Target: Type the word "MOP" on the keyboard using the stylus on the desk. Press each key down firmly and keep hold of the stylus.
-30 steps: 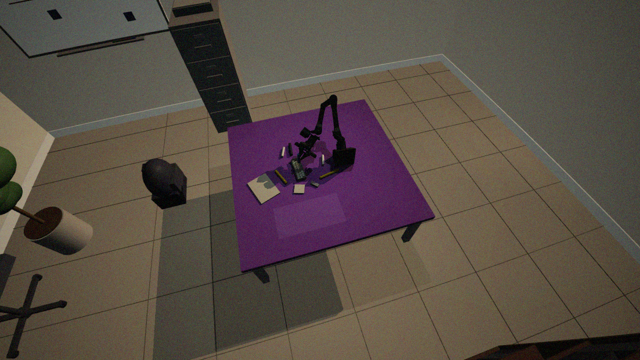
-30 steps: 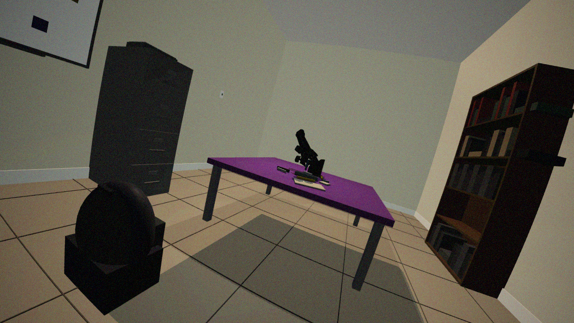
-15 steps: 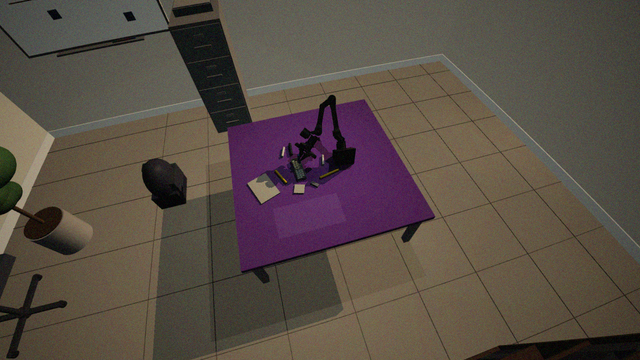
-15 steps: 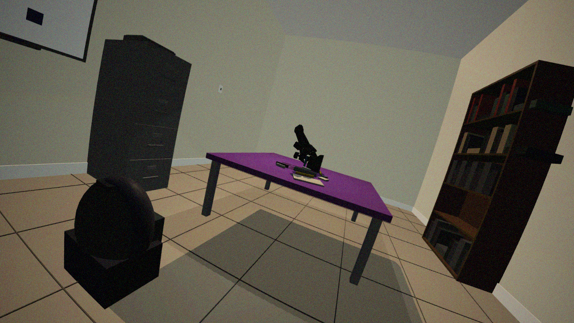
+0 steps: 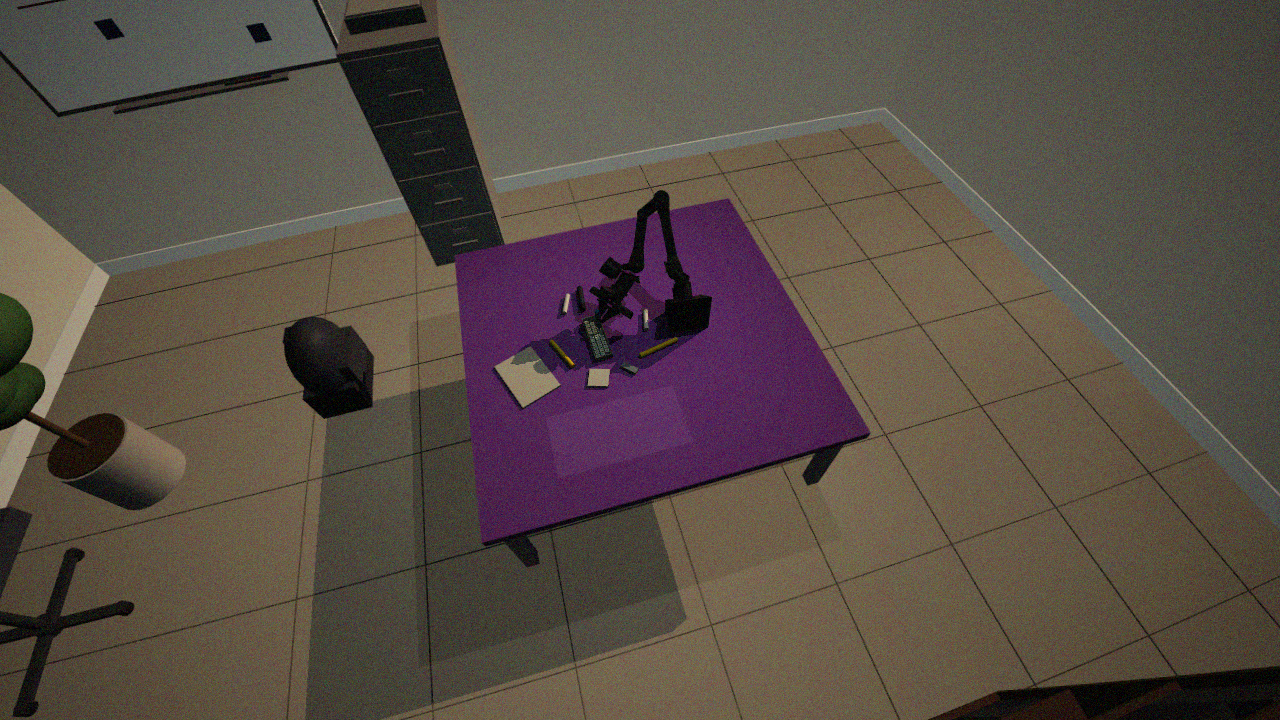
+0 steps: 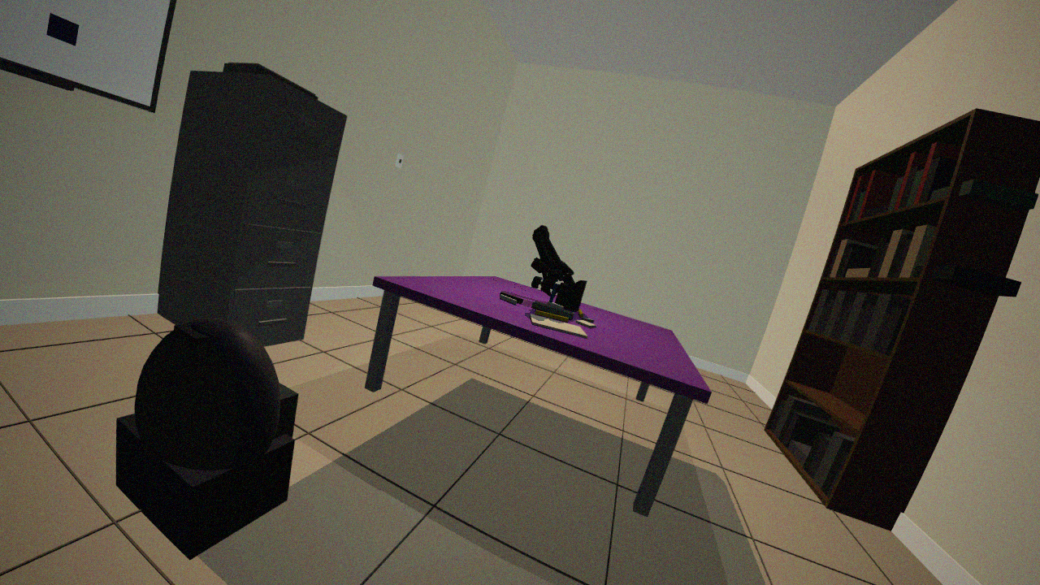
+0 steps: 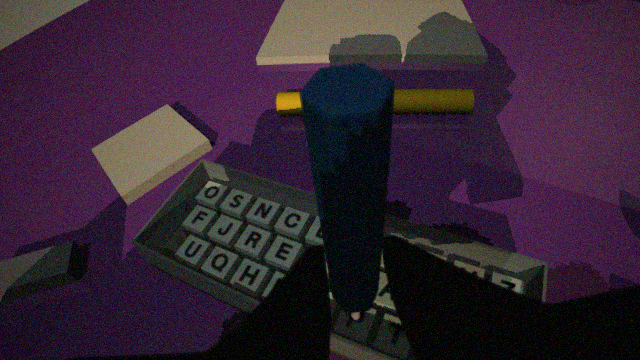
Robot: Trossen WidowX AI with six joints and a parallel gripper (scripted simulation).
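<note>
My gripper (image 7: 353, 254) (image 5: 602, 317) is shut on the blue stylus (image 7: 350, 165), which stands roughly upright between the black fingertips. The grey keyboard (image 7: 265, 185) (image 5: 597, 344) lies right below. In the wrist view the stylus's small pale tip is at the P key (image 7: 350, 325), next to the T key (image 7: 394, 332); whether it touches or presses the key, I cannot tell. The O key (image 7: 211, 192) is at the keyboard's far-left corner. The M key (image 7: 470, 270) shows partly near the right end, beside Z. The fingers and stylus hide the middle keys.
On the purple desk (image 5: 769, 385) are a large pale pad (image 7: 300, 35) (image 5: 528, 380), a yellow rod (image 7: 435, 101) (image 5: 562, 352), a small pale block (image 7: 150, 150) (image 5: 598, 377) and a grey block (image 7: 45, 265) (image 5: 629, 368). Another yellow rod (image 5: 657, 347) lies near the arm's base (image 5: 689, 315).
</note>
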